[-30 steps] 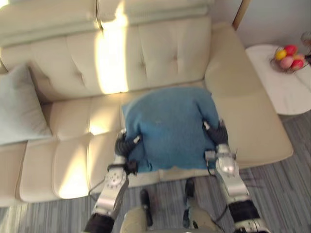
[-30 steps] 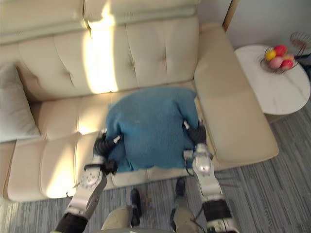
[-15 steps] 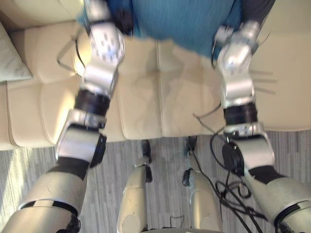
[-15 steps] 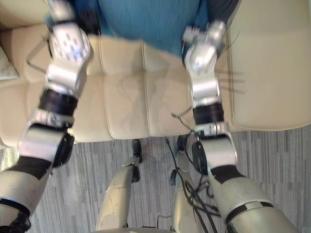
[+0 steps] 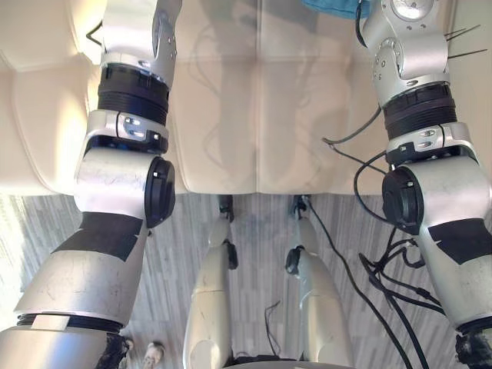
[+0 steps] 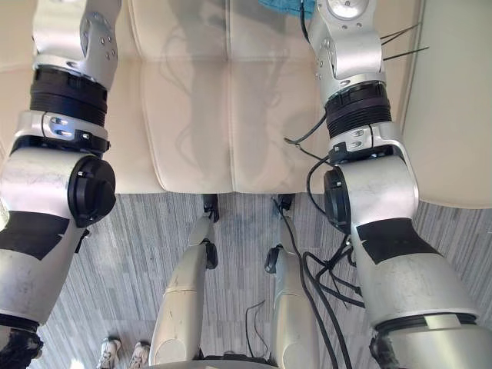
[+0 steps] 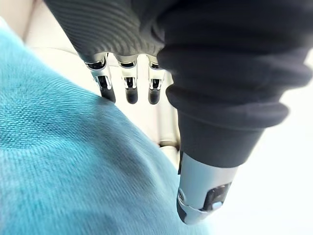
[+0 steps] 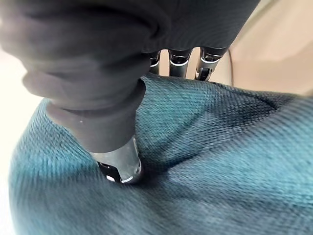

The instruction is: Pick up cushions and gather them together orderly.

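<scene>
You have the blue cushion (image 7: pixel 73 161) pinched in the right hand only. The right hand (image 8: pixel 117 161) presses a thumb against one face with fingers wrapped behind, so it stays up over the sofa (image 5: pixel 254 115) seat, probably for carrying.

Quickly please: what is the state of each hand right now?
Left hand: open beside the blue cushion's edge, not gripping it.
Right hand: closed on the same cushion, thumb pressed into it.
</scene>
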